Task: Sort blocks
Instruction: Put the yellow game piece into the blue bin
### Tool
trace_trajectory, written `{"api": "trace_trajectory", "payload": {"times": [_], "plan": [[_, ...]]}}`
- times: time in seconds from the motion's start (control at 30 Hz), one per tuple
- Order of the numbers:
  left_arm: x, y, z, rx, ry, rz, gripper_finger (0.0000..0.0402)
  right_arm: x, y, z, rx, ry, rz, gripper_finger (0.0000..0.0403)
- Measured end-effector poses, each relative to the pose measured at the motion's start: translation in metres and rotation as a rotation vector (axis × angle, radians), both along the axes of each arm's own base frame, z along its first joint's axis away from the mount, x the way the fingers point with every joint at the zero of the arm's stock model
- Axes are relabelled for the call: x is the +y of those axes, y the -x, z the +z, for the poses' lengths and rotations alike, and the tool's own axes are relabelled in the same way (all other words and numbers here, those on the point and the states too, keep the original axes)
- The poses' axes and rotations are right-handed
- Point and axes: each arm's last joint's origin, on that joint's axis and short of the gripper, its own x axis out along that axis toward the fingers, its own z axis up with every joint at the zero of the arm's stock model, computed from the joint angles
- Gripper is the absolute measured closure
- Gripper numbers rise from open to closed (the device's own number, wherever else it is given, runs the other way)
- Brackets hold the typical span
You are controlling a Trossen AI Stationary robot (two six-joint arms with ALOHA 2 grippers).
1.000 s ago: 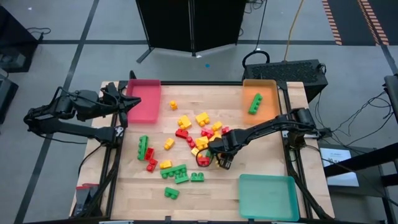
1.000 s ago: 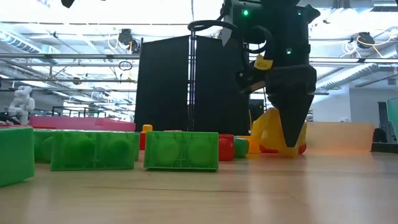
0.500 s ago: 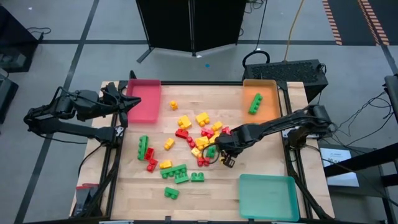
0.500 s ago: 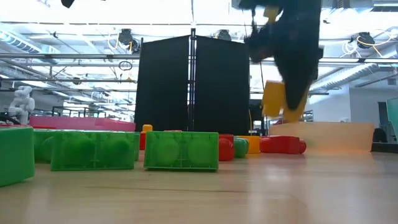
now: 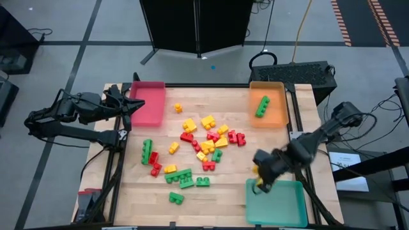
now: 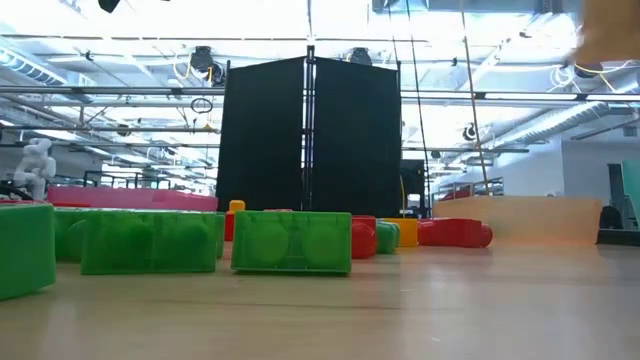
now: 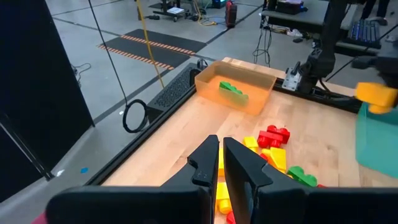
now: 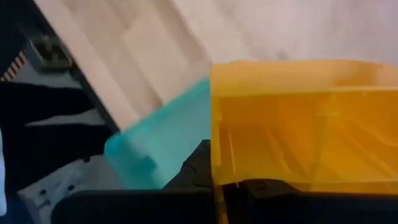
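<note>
Three trays on a wooden surface, with workshop fittings around it

The wooden surface (image 5: pixel 211 191) carries a red tray (image 5: pixel 148 102) at its far left corner, an orange tray (image 5: pixel 268 102) at its far right corner and a teal tray (image 5: pixel 276 202) at its near right corner. Beyond the far edge of the surface stands a black folding panel (image 5: pixel 195 25) on the grey floor (image 5: pixel 77 38); in the low view the same panel (image 6: pixel 310 135) rises behind the surface under bright ceiling lights. A black box (image 5: pixel 300 70) sits just behind the orange tray, and a yellow cable (image 5: pixel 300 29) runs from it across the floor.
</note>
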Motion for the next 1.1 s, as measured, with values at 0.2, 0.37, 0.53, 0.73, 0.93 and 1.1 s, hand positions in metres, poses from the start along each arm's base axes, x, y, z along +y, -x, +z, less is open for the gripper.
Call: {"api": "trace_trajectory", "payload": {"times": [0.2, 0.37, 0.53, 0.73, 0.93, 1.1], "plan": [[0.0, 0.0, 0.0, 0.0, 0.0, 0.0, 0.0371, 0.047, 0.016, -0.019, 0.047, 0.028, 0.015, 0.0402], [0.0, 0.0, 0.0, 0.0, 0.0, 0.0, 0.0371, 0.073, 0.017, -0.043, 0.096, 0.06, 0.051, 0.0402], [0.0, 0.0, 0.0, 0.0, 0.0, 0.001, 0.0371, 0.095, 0.008, -0.069, 0.126, 0.047, 0.117, 0.0402], [0.0, 0.0, 0.0, -0.001, 0.0, 0.001, 0.0371, 0.104, 0.001, -0.089, 0.146, 0.076, 0.143, 0.0386], [0.0, 0.0, 0.0, -0.001, 0.0, 0.0, 0.0371, 0.111, -0.004, -0.091, 0.102, 0.041, 0.188, 0.0338], [0.0, 0.0, 0.0, -0.001, 0.0, 0.001, 0.0371, 0.112, -0.003, -0.091, 0.129, 0.006, 0.2, 0.0284]]}}
